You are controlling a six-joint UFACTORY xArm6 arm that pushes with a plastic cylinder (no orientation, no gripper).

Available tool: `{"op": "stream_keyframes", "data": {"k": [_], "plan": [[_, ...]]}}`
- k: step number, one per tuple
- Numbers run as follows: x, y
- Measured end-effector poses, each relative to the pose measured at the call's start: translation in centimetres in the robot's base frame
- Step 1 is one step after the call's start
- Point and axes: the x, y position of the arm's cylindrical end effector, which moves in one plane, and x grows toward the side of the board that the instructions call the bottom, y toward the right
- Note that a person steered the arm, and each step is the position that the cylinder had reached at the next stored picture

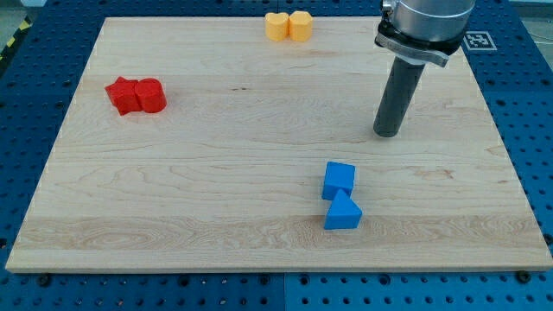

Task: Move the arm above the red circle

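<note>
The red circle, a short red cylinder, stands at the view's left on the wooden board. A red star-shaped block touches its left side. My tip rests on the board at the view's right, far to the right of the red circle and slightly lower in the view. The dark rod rises from the tip to the arm's grey end at the view's top right.
A yellow heart-shaped block and a yellow hexagonal block touch each other at the board's top edge. A blue cube and a blue triangular block sit together below and left of my tip.
</note>
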Motion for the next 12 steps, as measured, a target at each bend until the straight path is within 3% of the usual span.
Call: {"op": "stream_keyframes", "data": {"k": [4, 7, 8, 12], "plan": [[-1.8, -0.5], [-4.6, -3.9], [-4.6, -7.0], [-4.6, -10.7]]}}
